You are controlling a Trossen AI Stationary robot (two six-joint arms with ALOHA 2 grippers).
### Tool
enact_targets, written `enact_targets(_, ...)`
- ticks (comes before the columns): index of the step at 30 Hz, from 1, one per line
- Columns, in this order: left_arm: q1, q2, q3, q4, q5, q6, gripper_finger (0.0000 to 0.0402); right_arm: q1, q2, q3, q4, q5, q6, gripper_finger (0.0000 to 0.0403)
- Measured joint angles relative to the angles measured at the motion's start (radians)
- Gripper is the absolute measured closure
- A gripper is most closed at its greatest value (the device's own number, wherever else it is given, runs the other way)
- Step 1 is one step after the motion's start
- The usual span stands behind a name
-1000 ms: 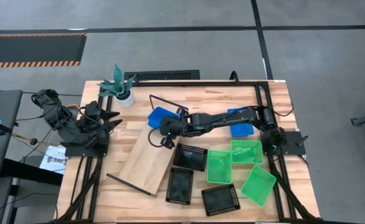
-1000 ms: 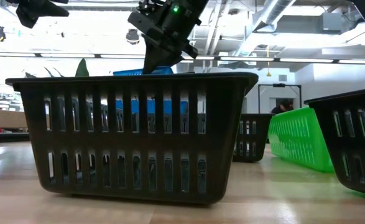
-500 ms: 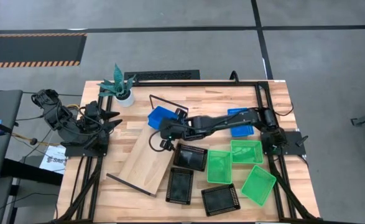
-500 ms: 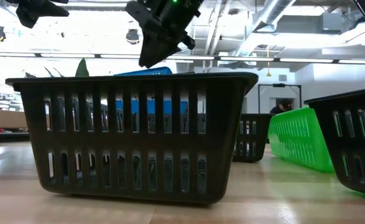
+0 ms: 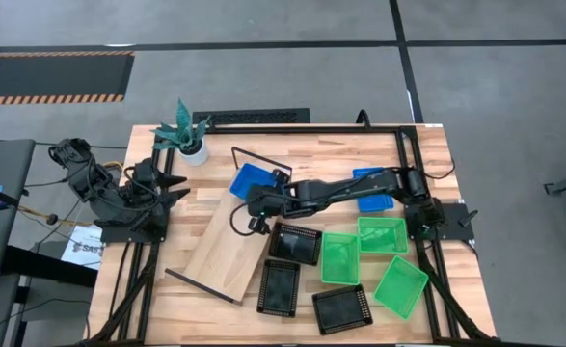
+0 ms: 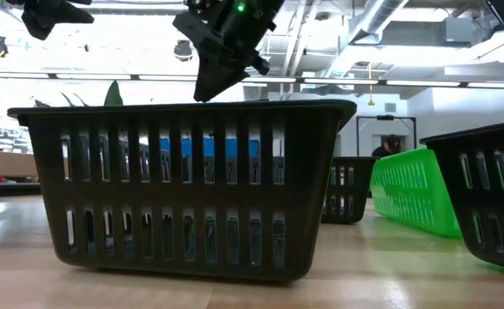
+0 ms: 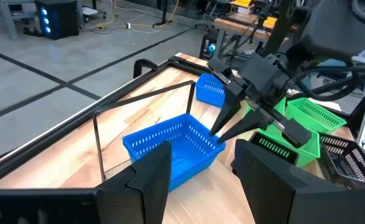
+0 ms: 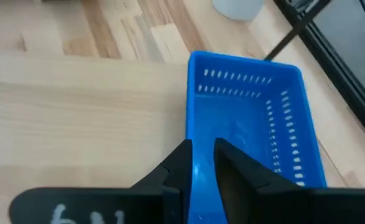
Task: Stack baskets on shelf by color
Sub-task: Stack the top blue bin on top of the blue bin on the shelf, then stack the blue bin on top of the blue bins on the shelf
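High view: the right hand (image 5: 247, 200) reaches across the worktop (image 5: 311, 145) to a blue basket (image 5: 252, 178), which sits on the far end of the shelf (image 5: 227, 253), beside its black wire frame. The shelf lies at a slant on the worktop. A second blue basket (image 5: 371, 200) lies partly under the right arm. Three black baskets (image 5: 295, 243) (image 5: 279, 286) (image 5: 341, 308) and three green baskets (image 5: 339, 257) (image 5: 383, 234) (image 5: 400, 285) lie loose on the worktop near the shelf's other side. The left hand (image 5: 174, 188) waits at the left edge, near a potted plant (image 5: 186, 135)

Low view: a black basket (image 6: 183, 189) fills the front. The right hand (image 6: 207, 86) hangs just above its far rim, pointing down. Blue shows through the basket's slots. A green basket (image 6: 410, 189) leans to the right, with another black basket (image 6: 483, 189) at the edge

Left wrist view: the left hand (image 7: 201, 155) has its fingers (image 7: 148, 180) set wide, holding nothing. Beyond them the blue basket (image 7: 170, 146) sits upright on the light plank, and the right hand (image 7: 218, 129) has its tips at the basket's near rim, fingers forming a slim V

Right wrist view: the right hand (image 8: 201, 149) is narrow, with a thin gap between the fingers (image 8: 232, 165) where blue shows. It is placed over the side wall of the blue basket (image 8: 250, 118), which rests on the shelf (image 8: 76, 112)
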Motion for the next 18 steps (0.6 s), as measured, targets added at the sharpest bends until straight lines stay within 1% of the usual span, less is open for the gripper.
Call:
enact_targets(7, 0.0, 0.0, 0.0, 0.0, 0.017, 0.0, 0.0232, 0.015, 0.007, 0.001, 0.005, -0.009, -0.01, 0.0327)
enact_targets(11, 0.0, 0.0, 0.0, 0.0, 0.017, 0.006, 0.0232, 0.043, -0.033, -0.001, -0.025, -0.003, -0.016, 0.0327)
enact_targets(14, 0.0, 0.0, 0.0, 0.0, 0.017, 0.006, 0.0232, 0.073, -0.096, 0.004, -0.163, 0.039, 0.091, 0.0327)
enact_targets(18, 0.0, 0.0, 0.0, 0.001, -0.001, 0.015, 0.0232, 0.086, -0.118, 0.001, -0.473, 0.055, 0.295, 0.0325)
